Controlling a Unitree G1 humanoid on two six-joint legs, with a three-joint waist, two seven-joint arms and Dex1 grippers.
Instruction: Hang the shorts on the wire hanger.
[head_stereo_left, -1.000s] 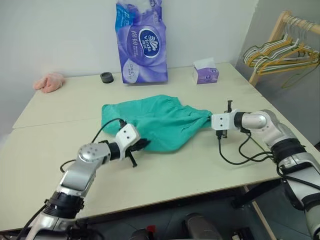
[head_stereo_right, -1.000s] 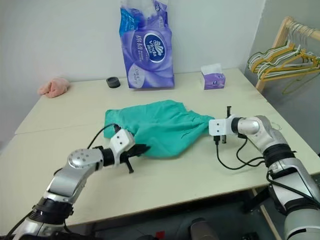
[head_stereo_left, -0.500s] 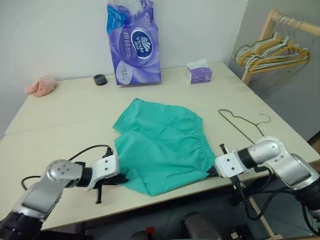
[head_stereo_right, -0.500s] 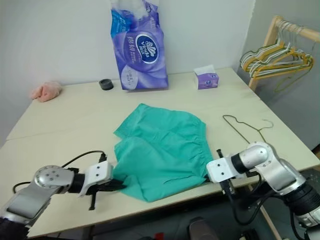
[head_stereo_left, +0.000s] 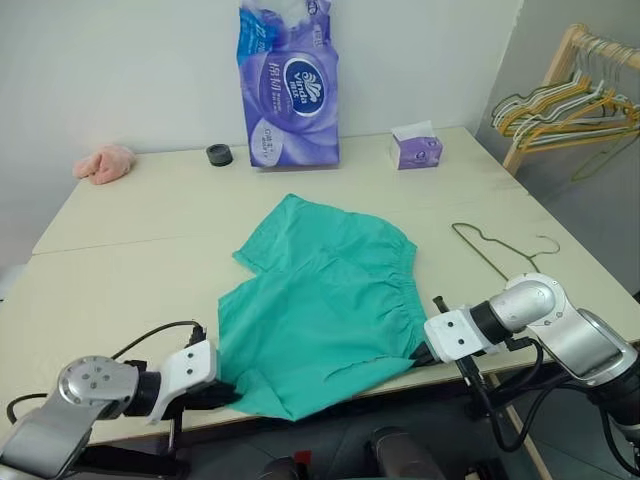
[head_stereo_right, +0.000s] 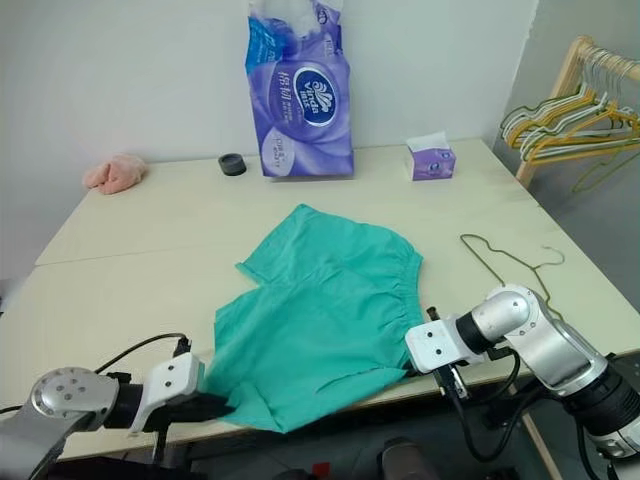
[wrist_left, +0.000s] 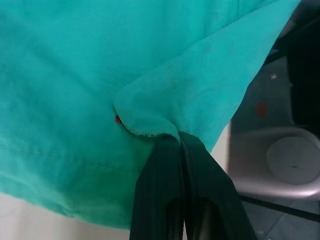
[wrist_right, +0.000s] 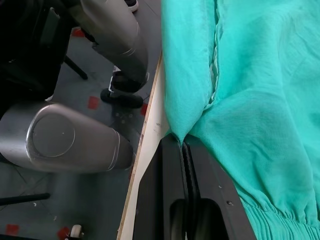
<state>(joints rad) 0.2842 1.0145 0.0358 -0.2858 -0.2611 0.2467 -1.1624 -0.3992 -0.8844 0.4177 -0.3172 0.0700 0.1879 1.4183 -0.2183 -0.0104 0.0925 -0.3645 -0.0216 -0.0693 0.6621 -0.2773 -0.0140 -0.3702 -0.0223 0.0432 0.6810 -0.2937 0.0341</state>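
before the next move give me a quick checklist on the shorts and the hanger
1. Left gripper pinching the shorts: ok, fingers shut on a fold of cloth.
2. Right gripper pinching the shorts: ok, shut on the cloth near the gathered waistband.
3. Shorts spread out: ok, lying mostly flat on the table, with the near edge at the table's front edge.
4. Wire hanger free to pick up: ok, flat on the table beside the shorts, apart from them.
5. A gripper free to take the hanger: not ok, both hold cloth.
6. Waistband opening facing the hanger: cannot tell.

The rack of hangers (head_stereo_left: 565, 100) is cut off by the frame edge, its far end hidden.
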